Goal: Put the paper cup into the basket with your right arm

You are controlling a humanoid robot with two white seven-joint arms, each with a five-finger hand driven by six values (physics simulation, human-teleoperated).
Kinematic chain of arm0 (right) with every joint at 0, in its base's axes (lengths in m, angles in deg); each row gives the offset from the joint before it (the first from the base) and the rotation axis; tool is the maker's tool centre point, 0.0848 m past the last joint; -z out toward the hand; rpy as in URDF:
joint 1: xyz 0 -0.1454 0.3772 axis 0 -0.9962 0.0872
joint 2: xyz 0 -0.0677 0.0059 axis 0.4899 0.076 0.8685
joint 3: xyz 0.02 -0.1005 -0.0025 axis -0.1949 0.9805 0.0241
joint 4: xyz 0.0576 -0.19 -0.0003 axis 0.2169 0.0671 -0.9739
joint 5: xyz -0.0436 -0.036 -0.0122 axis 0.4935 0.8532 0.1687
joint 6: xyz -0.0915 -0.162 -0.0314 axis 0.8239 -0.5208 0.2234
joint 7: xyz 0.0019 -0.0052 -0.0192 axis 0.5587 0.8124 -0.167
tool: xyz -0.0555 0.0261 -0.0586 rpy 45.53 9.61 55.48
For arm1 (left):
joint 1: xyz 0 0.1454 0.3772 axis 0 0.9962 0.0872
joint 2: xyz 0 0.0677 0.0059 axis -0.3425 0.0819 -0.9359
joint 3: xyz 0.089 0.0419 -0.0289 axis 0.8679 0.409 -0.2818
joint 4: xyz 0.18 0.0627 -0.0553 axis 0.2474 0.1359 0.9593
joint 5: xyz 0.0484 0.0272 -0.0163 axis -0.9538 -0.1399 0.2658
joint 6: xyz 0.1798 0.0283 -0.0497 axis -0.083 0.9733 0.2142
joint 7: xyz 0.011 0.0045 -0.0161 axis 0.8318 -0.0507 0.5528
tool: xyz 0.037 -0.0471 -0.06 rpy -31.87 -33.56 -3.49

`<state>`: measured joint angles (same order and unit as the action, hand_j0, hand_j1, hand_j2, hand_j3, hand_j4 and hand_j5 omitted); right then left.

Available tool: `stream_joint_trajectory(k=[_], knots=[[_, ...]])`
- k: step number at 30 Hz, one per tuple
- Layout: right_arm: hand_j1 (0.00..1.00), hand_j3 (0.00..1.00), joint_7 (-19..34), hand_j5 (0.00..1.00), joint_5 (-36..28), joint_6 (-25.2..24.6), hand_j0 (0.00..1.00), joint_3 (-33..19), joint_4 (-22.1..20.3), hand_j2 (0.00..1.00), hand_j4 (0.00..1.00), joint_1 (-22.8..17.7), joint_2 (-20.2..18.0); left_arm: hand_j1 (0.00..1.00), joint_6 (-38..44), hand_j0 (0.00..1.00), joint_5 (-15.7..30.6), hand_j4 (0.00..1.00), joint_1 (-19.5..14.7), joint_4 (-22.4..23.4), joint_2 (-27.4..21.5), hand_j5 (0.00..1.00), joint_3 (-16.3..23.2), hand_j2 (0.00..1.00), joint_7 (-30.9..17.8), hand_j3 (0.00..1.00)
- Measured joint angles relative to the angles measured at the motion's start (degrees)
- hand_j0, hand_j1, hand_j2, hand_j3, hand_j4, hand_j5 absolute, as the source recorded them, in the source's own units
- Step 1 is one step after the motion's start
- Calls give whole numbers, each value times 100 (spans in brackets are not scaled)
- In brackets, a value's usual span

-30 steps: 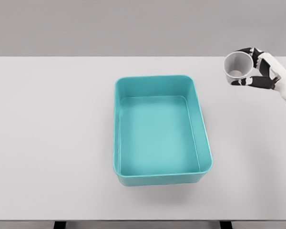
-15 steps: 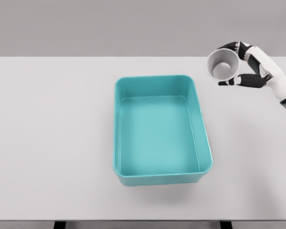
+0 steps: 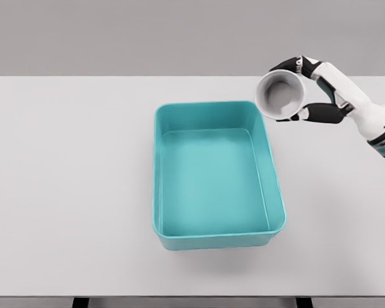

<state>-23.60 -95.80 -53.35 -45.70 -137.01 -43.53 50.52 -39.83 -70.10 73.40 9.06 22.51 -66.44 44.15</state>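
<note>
The right hand pinched the paper cup between curled fingers and thumb, the cup tipped with its mouth toward the camera, held above the counter just beside the teal basket's far right corner.

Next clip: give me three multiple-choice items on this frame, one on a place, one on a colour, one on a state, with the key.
1. Where is the paper cup?
A. inside the basket
B. near the basket's far right corner, in the right hand
C. on the table at left

2. What colour is the basket?
A. teal
B. red
C. yellow

3. How is the cup held?
A. upright
B. upside down
C. tipped, mouth toward the camera

Key: B, the right hand holds it beside that corner; A, its walls are teal; C, the cup's inside shows.
</note>
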Motion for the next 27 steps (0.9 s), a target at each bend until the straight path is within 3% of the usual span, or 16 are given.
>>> stream_joint_trajectory(k=[8, 22, 24, 25, 27], knots=[[60, 60, 0, 60, 451, 48, 60, 448, -321, 60, 60, 35, 35, 100, 0, 100, 0, 100, 0, 0, 0, 100, 0, 100, 1, 100], [61, 61, 1, 61, 1221, 221, 61, 1383, -519, 61, 61, 105, -33, 100, 0, 100, 0, 100, 0, 0, 0, 100, 0, 100, 1, 100], [70, 70, 1, 70, 1276, 249, 70, 1504, -523, 70, 70, 158, -112, 100, 0, 100, 0, 100, 0, 0, 0, 100, 0, 100, 0, 100], [86, 86, 1, 86, 1294, 256, 86, 1547, -525, 86, 86, 167, -133, 100, 0, 100, 0, 100, 0, 0, 0, 100, 0, 100, 0, 100], [98, 98, 0, 98, 1311, 262, 98, 1600, -525, 98, 98, 167, -155, 100, 0, 100, 0, 100, 0, 0, 0, 100, 0, 100, 0, 100]])
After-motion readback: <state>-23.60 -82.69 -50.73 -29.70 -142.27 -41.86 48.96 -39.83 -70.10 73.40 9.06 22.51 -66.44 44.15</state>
